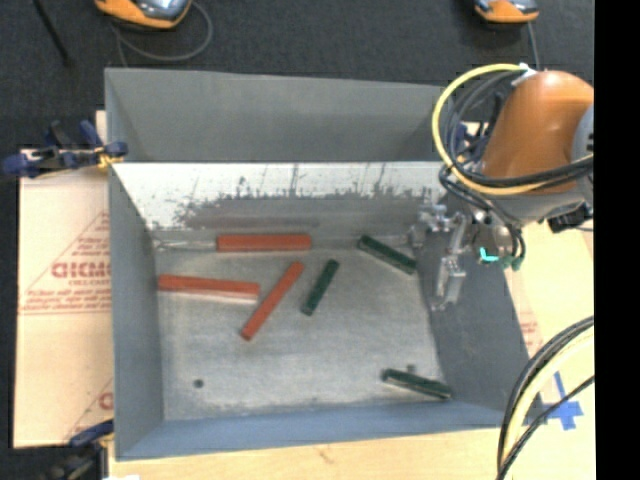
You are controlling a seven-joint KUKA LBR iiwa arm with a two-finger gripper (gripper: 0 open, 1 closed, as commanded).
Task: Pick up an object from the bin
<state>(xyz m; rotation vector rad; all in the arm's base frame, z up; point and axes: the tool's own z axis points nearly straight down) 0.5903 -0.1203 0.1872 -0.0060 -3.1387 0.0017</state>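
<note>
A dark green stick [388,254] lies near the bin's right wall, just left of the gripper [443,290], which hangs over the slope with nothing seen in its grasp; how wide its jaws stand cannot be told. The approach seems in hand: next, a descent astride one stick. The bin [270,88] holds three green sticks [319,287] and three red sticks [264,242].
</note>
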